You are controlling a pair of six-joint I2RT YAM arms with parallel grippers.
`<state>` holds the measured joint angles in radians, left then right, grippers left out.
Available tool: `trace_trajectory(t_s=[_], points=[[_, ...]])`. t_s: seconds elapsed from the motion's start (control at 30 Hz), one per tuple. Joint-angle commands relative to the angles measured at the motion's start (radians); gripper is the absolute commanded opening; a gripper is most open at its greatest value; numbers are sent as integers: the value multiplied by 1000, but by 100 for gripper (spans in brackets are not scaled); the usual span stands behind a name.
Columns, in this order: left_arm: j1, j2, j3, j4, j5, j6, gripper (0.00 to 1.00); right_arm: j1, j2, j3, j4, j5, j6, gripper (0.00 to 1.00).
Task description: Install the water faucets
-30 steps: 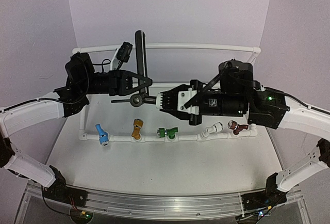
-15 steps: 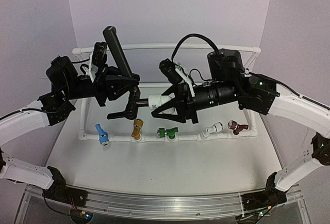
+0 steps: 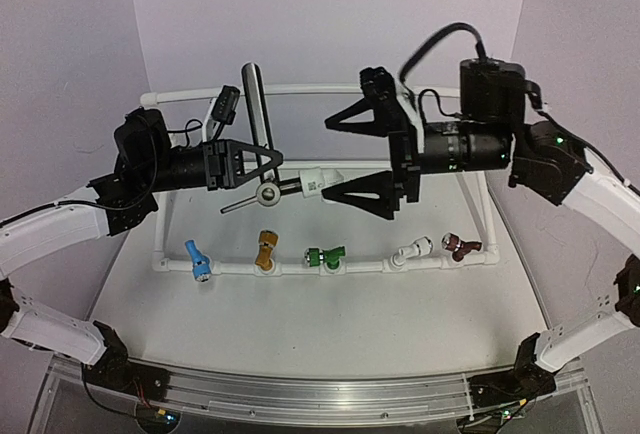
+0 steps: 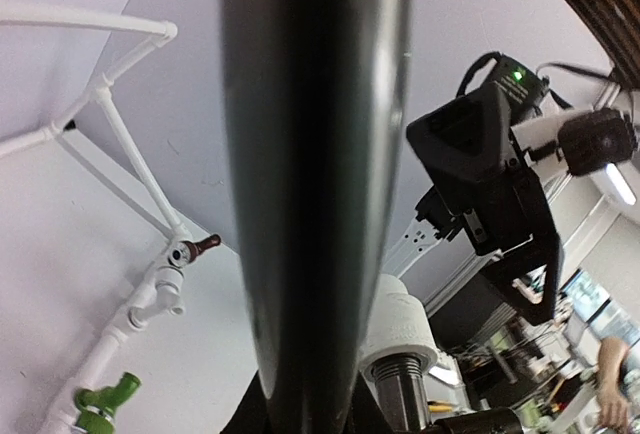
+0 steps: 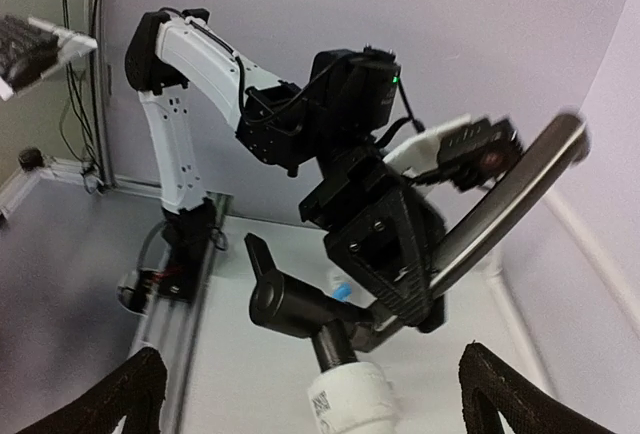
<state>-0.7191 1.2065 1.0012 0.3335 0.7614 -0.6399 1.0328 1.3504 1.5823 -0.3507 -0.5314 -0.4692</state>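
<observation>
Right claw (image 3: 326, 157) has sprung wide open off the small white pipe fitting (image 3: 316, 183), seemingly threaded onto the dark grey long-lever plastic faucet (image 3: 257, 104); left claw (image 3: 272, 161) grips that above the white pipe rail (image 3: 370, 267), mounting pending

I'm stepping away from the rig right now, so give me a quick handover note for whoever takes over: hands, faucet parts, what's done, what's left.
The left hand is shut on the dark faucet, gripping its lever and holding it in the air above the pipe frame.
The right hand is wide open, with its fingers either side of the white fitting.
Done: the white fitting sits on the faucet's threaded end. How tight it is can't be told.
Left: mount the assembly on the pipe frame, where five small coloured faucets already line the front pipe.
</observation>
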Motion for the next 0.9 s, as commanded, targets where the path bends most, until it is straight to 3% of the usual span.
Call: trace_trajectory(t_s=[0.0,0.13,0.5,0.67,0.87], points=[[1,5,23,160,43,-353,0,7,-110,-104,-7,160,-547,98],[1,30,22,236,95,-490,0,23,-167,-235,84,233,-840,98],[1,139,42,363,229,-711,0,60,-171,-419,476,300,-1212,98],[1,166,38,404,241,-761,0,73,-147,-446,574,311,-1292,89],[1,167,36,389,242,-749,0,75,-142,-463,599,295,-1366,71]])
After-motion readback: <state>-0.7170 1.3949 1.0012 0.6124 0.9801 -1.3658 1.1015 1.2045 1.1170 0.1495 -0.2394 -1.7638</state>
